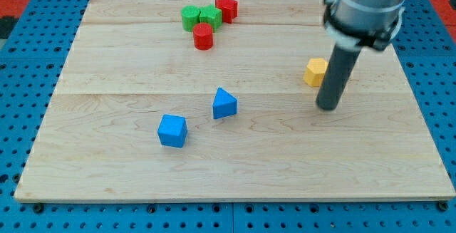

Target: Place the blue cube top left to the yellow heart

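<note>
At least seven blocks lie on the pale wooden worktop (107,183), and only one rod works among them. Nearest the bottom edge, left of the middle, sits the blue cube (172,130), alone and untouched. Just beyond it, toward the view's right, stands a blue triangular block (224,103), near the cube but apart from it. Farther right, about midway up the worktop near its right edge, my tip (328,107) rests on the wood; this tool is a plain dark rod with nothing to open or close, and it holds nothing. The blue cube lies well apart from my tip, off to the view's left and slightly nearer the bottom edge, with the blue triangular block between them. Just behind the rod and partly hidden by it is a yellow block (314,71); the yellow heart cannot be made out here. Farthest away, close to the top edge, a cluster gathers: a red cylinder (203,36), two green blocks (200,16) touching each other, and a red star-like block (226,8) beside them.
</note>
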Controlling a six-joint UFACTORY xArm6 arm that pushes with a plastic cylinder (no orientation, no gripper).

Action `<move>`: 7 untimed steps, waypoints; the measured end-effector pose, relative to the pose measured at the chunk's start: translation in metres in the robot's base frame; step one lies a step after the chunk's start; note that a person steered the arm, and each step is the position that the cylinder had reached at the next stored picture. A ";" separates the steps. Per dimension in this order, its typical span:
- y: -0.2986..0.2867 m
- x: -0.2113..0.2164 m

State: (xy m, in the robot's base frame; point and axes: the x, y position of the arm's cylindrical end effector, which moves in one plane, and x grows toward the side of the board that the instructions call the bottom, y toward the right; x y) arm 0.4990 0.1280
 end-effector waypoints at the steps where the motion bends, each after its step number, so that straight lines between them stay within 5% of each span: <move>1: -0.093 0.066; 2: -0.203 0.088; 3: -0.228 0.045; 5: -0.195 -0.044; 7: -0.228 -0.069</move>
State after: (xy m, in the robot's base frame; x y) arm 0.4298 -0.1002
